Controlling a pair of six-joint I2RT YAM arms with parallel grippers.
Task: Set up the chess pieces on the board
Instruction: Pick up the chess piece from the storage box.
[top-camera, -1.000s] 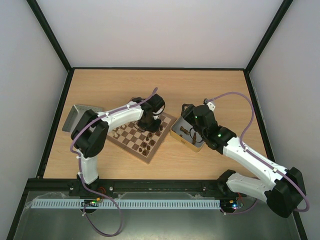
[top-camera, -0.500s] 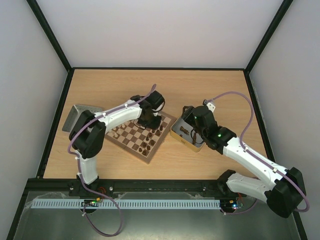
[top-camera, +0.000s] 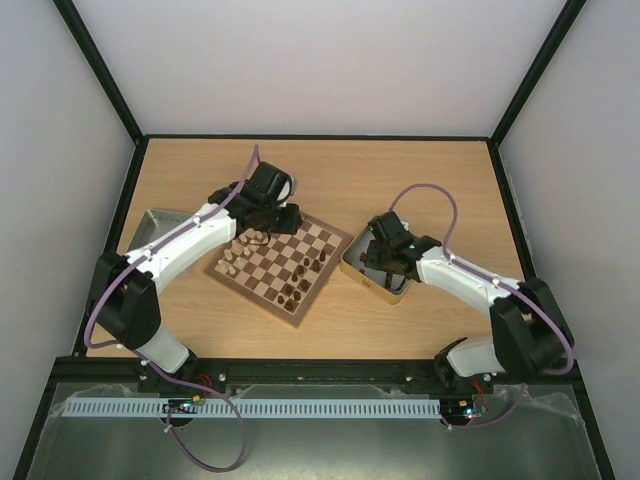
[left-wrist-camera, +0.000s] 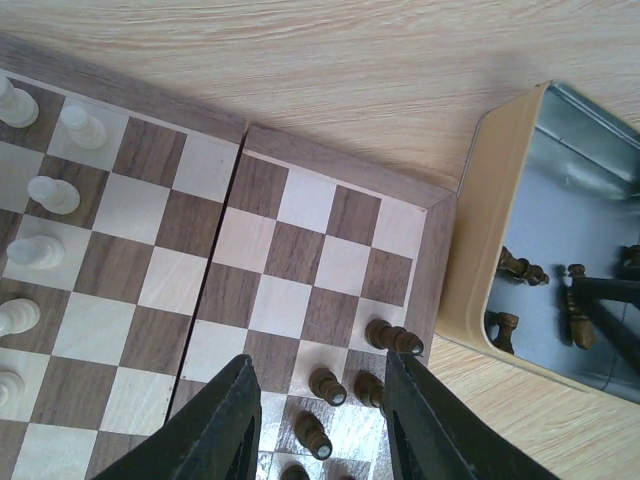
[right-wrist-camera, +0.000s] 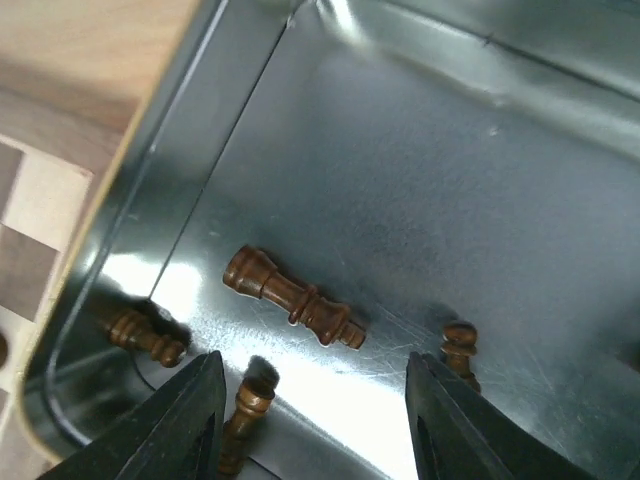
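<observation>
- Left gripper (top-camera: 268, 222) hangs over the board's (top-camera: 252, 297) far-left edge; right gripper (top-camera: 380, 262) dips into the tin (top-camera: 372, 289).
- Left wrist: jaws parted, empty, above dark pawns (left-wrist-camera: 327, 386) standing on the board.
- Right wrist: jaws spread, gripping nothing, over a dark piece (right-wrist-camera: 293, 297) lying in the tin.

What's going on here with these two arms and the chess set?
Two robot arms are setting up a chess game. Pale pieces stand along one edge of the board, and a few dark pieces stand at the opposite edge. The left gripper hangs open and empty over the board. The right gripper, also open, is down in the metal tin above loose dark pieces, none gripped yet.
</observation>
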